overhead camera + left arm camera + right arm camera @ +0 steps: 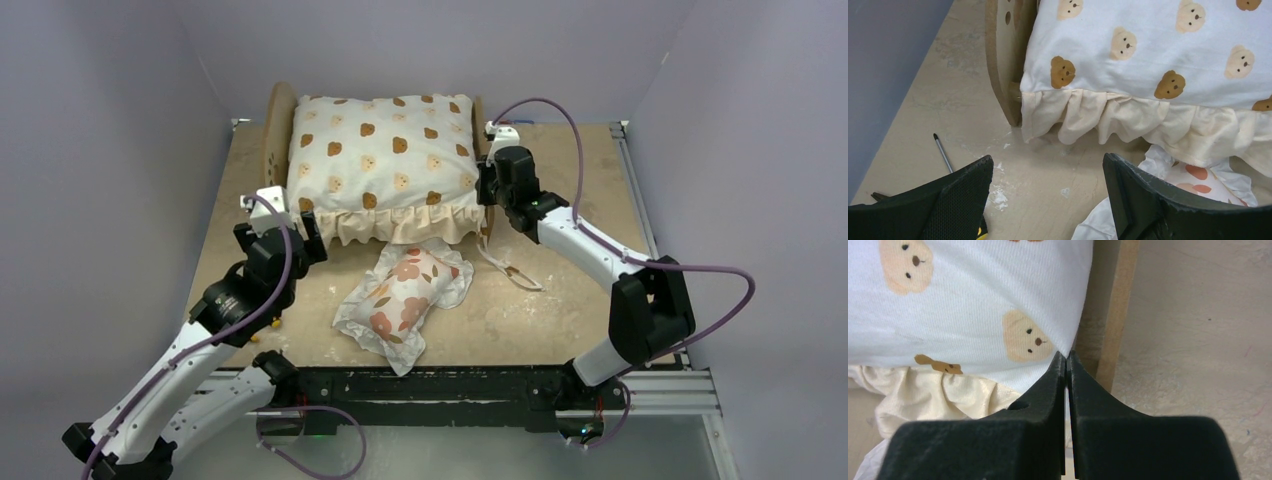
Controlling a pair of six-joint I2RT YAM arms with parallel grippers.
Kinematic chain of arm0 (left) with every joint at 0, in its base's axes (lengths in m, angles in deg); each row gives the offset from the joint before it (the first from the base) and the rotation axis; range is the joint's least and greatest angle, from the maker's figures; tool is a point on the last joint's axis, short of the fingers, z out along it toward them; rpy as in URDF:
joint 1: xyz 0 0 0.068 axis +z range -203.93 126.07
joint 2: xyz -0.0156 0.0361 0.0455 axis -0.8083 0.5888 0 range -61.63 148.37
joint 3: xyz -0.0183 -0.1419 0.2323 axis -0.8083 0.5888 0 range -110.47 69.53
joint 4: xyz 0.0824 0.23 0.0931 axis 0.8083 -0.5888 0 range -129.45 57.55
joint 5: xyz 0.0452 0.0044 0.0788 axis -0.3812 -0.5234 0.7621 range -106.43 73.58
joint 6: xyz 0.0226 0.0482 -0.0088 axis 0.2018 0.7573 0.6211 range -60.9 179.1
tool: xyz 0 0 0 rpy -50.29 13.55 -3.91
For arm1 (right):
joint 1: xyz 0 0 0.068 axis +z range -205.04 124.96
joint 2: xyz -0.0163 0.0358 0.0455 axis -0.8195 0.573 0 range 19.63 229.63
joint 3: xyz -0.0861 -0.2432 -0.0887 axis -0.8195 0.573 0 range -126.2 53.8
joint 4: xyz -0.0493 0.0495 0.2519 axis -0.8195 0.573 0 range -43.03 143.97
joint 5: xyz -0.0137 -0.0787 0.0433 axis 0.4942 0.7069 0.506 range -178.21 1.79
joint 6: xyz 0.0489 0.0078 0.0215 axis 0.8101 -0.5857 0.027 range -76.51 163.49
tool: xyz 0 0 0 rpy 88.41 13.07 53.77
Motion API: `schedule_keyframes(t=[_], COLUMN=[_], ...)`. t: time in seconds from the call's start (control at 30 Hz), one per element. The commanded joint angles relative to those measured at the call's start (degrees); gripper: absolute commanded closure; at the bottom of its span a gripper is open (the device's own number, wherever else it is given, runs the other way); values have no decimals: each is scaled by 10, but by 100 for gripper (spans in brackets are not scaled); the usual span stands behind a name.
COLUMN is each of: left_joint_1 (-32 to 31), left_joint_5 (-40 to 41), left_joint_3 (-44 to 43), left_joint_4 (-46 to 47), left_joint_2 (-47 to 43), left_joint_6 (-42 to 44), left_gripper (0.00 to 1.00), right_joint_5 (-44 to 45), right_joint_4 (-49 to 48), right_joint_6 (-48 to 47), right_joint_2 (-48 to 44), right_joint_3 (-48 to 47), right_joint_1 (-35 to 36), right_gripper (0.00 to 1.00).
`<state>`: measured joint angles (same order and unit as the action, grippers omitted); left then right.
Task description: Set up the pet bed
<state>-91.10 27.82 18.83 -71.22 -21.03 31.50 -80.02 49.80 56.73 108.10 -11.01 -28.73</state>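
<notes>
Black-fingered left hand (1048,165) nearest the lens: fingers spread wide, gripping nothing, high over the pale wooden surface (560,290), just in front of the cushion frill. Thin dark-tipped stick (942,152) lying on the surface beside it.

Small light-wood pet bed (279,125) at the far middle of the surface. Rounded headboard (1003,60) with paw-print cutout at its left end, upright.

Large cream bear-print ruffled cushion (385,150) lying in the bed, hiding the base, frill spilling over the near side.

Small floral ruffled pillow (400,300) flat on the surface in front of the bed, far corner tucked under the frill.

Right hand (487,185) at the bed's right end: fingers pressed together, tips touching the cushion's near-right corner beside the end board. Cannot tell whether any fabric is pinched.
</notes>
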Motion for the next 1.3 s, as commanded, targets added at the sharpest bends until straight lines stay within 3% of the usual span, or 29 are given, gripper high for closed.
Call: schedule_keyframes(t=[0.0, 0.13, 0.23, 0.47, 0.73, 1.0, 1.27], left_joint_1=[9, 18, 30, 79, 178, 183, 193], left_joint_5=[-1, -3, -18, -82, -175, -96, 16], left_joint_3=[4, 5, 7, -1, -15, -6, -17], left_joint_4=[2, 3, 11, 39, 107, 212, 293], left_joint_2=[5, 9, 17, 80, 199, 283, 365], left_joint_6=[3, 3, 3, -14, -51, -94, -94], left_gripper=[20, 20, 20, 22, 32, 42, 49], right_joint_5=[75, 71, 9, -22, 18, 15, 4], right_joint_4=[3, -10, -17, 5, 16, -24, -25], right_joint_6=[-10, -15, -12, 10, 11, 18, 25], right_joint_2=[-18, -17, -19, -64, -62, -33, -13], right_joint_3=[-13, 0, 2, -13, -34, -21, -14], right_joint_1=[-2, -2, -1, -2, -9, -24, -28], right_gripper=[100, 100, 95, 67, 48, 36, 32])
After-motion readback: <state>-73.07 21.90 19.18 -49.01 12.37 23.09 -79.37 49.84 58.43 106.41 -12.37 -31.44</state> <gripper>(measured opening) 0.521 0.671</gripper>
